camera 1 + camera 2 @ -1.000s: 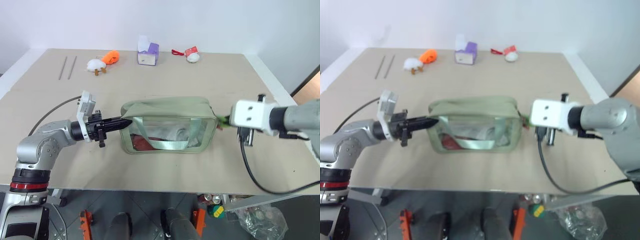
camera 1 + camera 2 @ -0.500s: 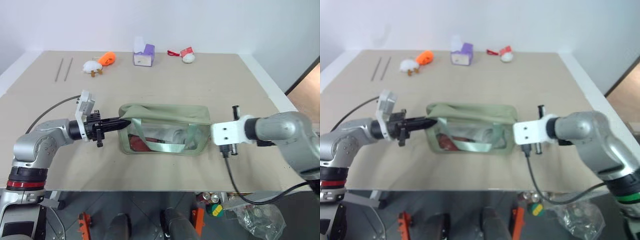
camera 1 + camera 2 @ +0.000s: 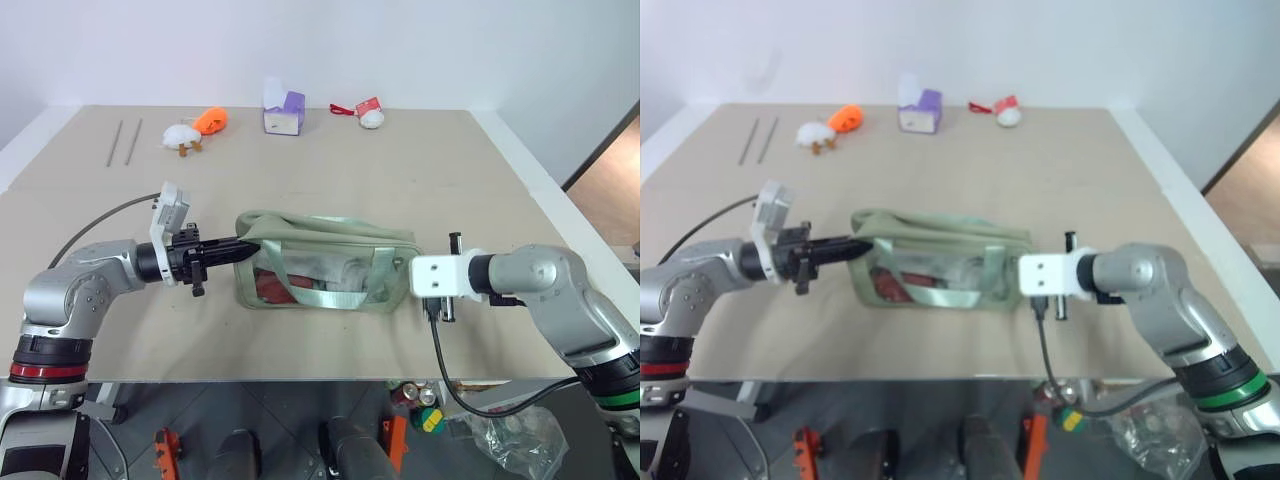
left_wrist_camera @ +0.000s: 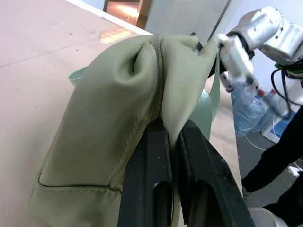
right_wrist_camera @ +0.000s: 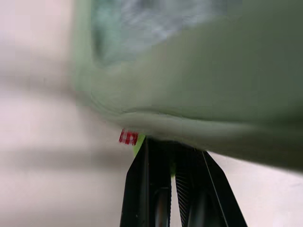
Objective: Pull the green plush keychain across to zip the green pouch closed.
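**Zipper pull pinched at pouch's right end**

Pouch and pull decide the next move. The green pouch (image 3: 325,272) lies on the table (image 3: 350,170) with its long axis running left to right between both arms. The left end effector (image 3: 243,249) is clamped on a fold of fabric at the pouch's left end, anchoring it. The right end effector (image 5: 173,163) is pressed together on the green plush keychain (image 5: 138,144), a sliver of lime fuzz and a red-white tag showing just under the pouch's right end. Judging from this, any further pull would run along that axis, away from the left arm. Small toys and a purple box sit well apart at the table's far edge, before a plain white wall.
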You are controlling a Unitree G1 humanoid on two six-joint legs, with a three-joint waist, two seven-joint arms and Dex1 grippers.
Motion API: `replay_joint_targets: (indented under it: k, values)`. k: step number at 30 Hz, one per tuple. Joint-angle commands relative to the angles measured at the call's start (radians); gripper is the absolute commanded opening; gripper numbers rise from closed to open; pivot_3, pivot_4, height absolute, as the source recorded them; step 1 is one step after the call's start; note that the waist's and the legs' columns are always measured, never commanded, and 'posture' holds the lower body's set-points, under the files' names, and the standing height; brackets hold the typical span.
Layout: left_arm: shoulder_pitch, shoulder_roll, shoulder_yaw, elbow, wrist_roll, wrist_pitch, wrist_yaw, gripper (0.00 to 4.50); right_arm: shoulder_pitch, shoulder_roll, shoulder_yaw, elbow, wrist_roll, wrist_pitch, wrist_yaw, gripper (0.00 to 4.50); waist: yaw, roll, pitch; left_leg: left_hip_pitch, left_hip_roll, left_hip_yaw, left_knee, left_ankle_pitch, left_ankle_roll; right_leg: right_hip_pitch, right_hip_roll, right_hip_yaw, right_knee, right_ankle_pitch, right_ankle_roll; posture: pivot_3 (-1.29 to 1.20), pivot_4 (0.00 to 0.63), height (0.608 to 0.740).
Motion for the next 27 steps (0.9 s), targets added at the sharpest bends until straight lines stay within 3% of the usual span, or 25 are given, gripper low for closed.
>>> replay_joint_targets:
  k: [1,2,3,4,5,13,15,22,27]
  values:
    - [0.003,0.012,0.049,-0.005,-0.009,0.002,0.016,0.0,-0.065,0.015,-0.166,-0.02,0.202,0.146,0.046,0.13,0.0,0.0,0.0,-0.001,0.0,0.0,0.0,0.0,0.0,-0.001,0.0,0.0,0.0,0.0,0.001,0.0,0.15,0.74]
    - [0.0,0.003,0.06,0.0,-0.013,0.001,0.029,0.0,-0.072,0.017,-0.207,-0.02,0.254,0.189,0.054,0.13,0.0,0.0,0.0,-0.002,0.0,0.0,0.0,0.0,0.0,-0.001,0.0,0.0,0.0,0.001,0.001,0.0,0.15,0.74]
    - [-0.006,-0.004,0.071,0.006,-0.021,0.009,0.041,0.8,-0.074,0.015,-0.235,-0.02,0.293,0.228,0.059,0.34,0.001,0.0,0.0,-0.002,0.0,-0.001,-0.001,0.0,0.0,-0.001,0.0,-0.001,0.0,0.001,0.002,0.0,0.15,0.74]
    - [-0.012,-0.009,0.084,0.009,-0.036,0.019,0.047,1.1,-0.072,0.01,-0.262,-0.017,0.332,0.27,0.068,0.76,0.002,0.0,0.0,-0.003,0.0,-0.002,-0.001,0.0,0.0,-0.002,0.0,-0.002,0.0,0.002,0.004,0.0,0.15,0.74]
    - [-0.015,-0.011,0.096,0.005,-0.053,0.032,0.052,1.25,-0.065,0.003,-0.285,-0.017,0.365,0.303,0.076,0.88,0.002,0.0,0.0,-0.004,0.0,-0.003,-0.001,0.0,0.0,-0.002,0.0,-0.002,0.0,0.002,0.004,0.0,0.15,0.74]
    - [0.01,0.009,0.16,-0.069,-0.11,0.077,0.077,4.12,0.057,-0.049,-0.381,-0.004,0.457,0.363,0.071,3.77,0.004,0.001,0.0,-0.006,-0.001,-0.004,-0.001,-0.001,0.001,-0.003,-0.001,-0.003,0.0,0.0,0.004,0.0,0.15,0.74]
    - [0.042,0.028,0.193,-0.101,-0.137,0.092,0.073,4.14,0.088,-0.067,-0.414,0.001,0.478,0.372,0.071,4.41,0.003,0.001,0.0,-0.006,-0.001,-0.004,-0.001,-0.001,0.001,-0.003,-0.001,-0.003,0.0,0.0,0.004,0.0,0.15,0.74]
    - [0.162,0.094,0.336,-0.061,-0.153,0.095,0.108,4.14,0.183,-0.124,-0.552,0.03,0.529,0.382,0.055,4.41,0.002,0.001,0.001,-0.005,-0.001,-0.003,-0.001,-0.001,0.001,-0.003,-0.001,-0.003,0.0,-0.002,0.0,0.0,0.15,0.74]
    - [0.216,0.076,0.44,-0.009,-0.173,0.087,0.161,4.14,0.231,-0.08,-0.687,0.059,0.643,0.462,0.02,4.41,0.002,0.001,0.001,-0.005,-0.001,-0.002,-0.001,-0.001,0.001,-0.003,-0.001,-0.002,0.0,-0.002,0.0,0.0,0.15,0.74]
